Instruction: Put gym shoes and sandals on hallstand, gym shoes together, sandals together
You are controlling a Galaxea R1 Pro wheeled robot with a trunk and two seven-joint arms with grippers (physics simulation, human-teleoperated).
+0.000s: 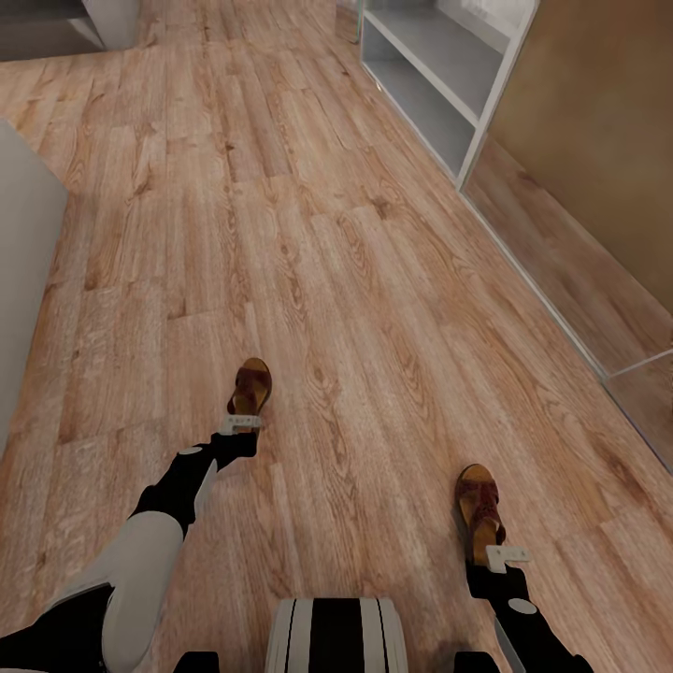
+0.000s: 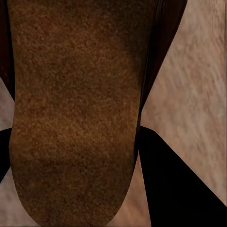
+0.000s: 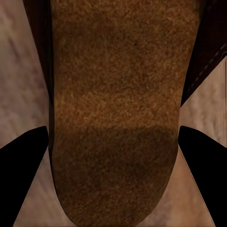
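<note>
Below, each arm holds one dark-brown sandal by the heel over the wood-plank floor (image 1: 355, 280): the left fingers (image 1: 240, 422) are closed on the left sandal (image 1: 251, 385) at lower left of the frame, the right fingers (image 1: 508, 558) are closed on the right sandal (image 1: 479, 509) at lower right. A pale grey shoe rack (image 1: 439, 75) stands at upper right.

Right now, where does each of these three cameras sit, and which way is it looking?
Head view: on the robot's head, looking down over the corridor floor and both arms, a sandal at the left gripper and right gripper; hallstand ahead.
Left wrist view: near the left gripper, along its fingers at the left sandal.
Right wrist view: same, right sandal between dark fingers.
Shared: both sandals and the floor.
</note>
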